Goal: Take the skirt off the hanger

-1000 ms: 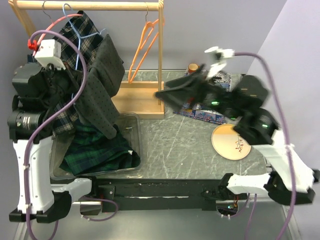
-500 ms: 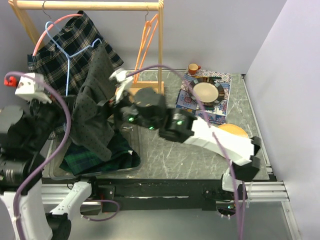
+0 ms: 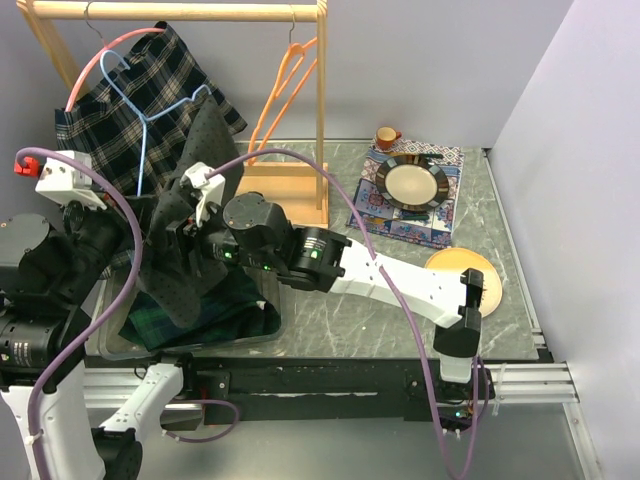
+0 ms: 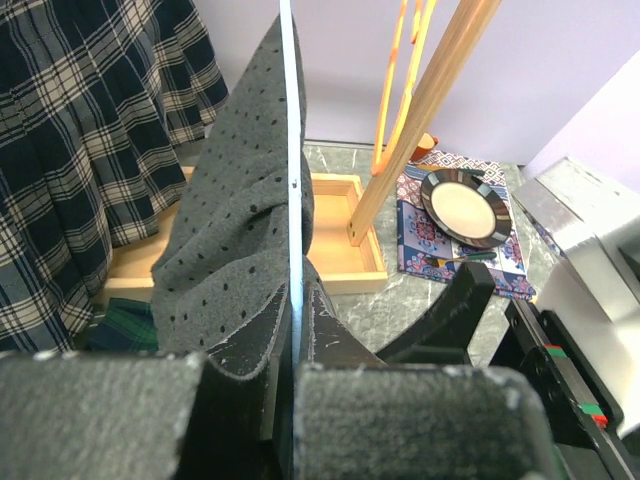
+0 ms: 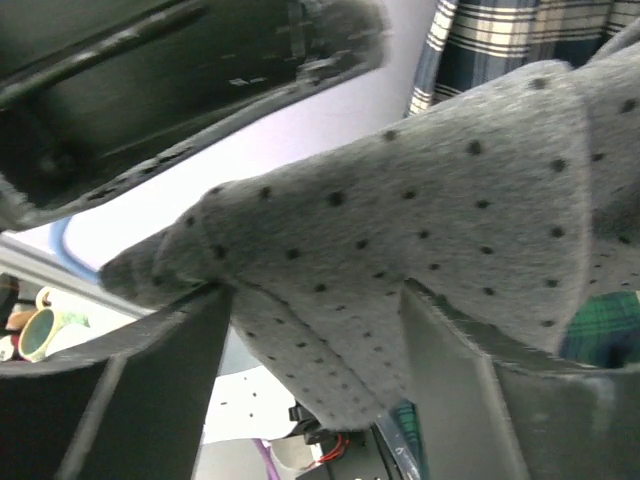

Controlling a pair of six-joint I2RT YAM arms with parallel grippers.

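A grey dotted skirt (image 3: 188, 235) hangs on a light-blue hanger (image 3: 140, 125) at the left, over a clear bin. In the left wrist view my left gripper (image 4: 290, 292) is shut on the thin blue hanger bar (image 4: 290, 150), and the skirt (image 4: 235, 230) drapes to the bar's left. My right gripper (image 3: 180, 240) reaches across from the right into the skirt. In the right wrist view my right gripper (image 5: 315, 335) is open, with a fold of the skirt (image 5: 400, 210) hanging between its spread fingers (image 5: 165, 385).
A wooden rack (image 3: 321, 100) holds a dark plaid skirt (image 3: 150, 85) on a pink hanger and an empty orange hanger (image 3: 285, 85). The clear bin (image 3: 255, 335) holds green plaid cloth. A plate (image 3: 412, 182) on a patterned mat, an orange mug (image 3: 386, 136) and a yellow plate (image 3: 462, 280) lie right.
My right arm swung from the right side of the table across to the grey skirt at the left. My left arm shifted toward the front edge of the table with the hanger.
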